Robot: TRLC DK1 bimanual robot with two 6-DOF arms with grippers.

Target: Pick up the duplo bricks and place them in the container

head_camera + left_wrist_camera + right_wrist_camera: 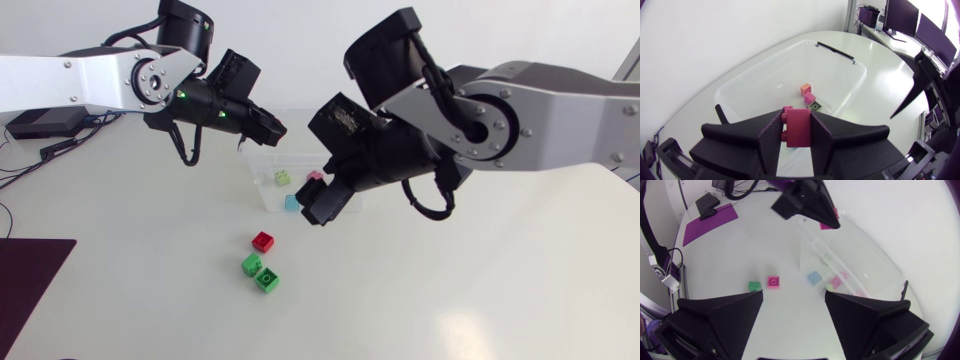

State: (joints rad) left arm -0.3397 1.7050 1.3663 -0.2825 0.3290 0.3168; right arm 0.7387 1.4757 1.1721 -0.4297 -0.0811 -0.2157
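Note:
My left gripper (272,128) hangs over the clear container (262,160), shut on a magenta brick (799,131) between its fingers. The right wrist view shows that same gripper (807,205) with the brick (828,225) above the container's rim. In the container lie a light green brick (283,177), a pink brick (315,176) and a blue brick (292,202) by the front wall. My right gripper (322,205) is open and holds nothing, high over the container's front right part. On the table in front lie a red brick (262,240) and two green bricks (252,264) (267,280).
A dark purple mat (25,275) covers the table's left front corner. A black device with cables (45,123) sits at the far left. The table (480,290) is bare white to the right and front of the loose bricks.

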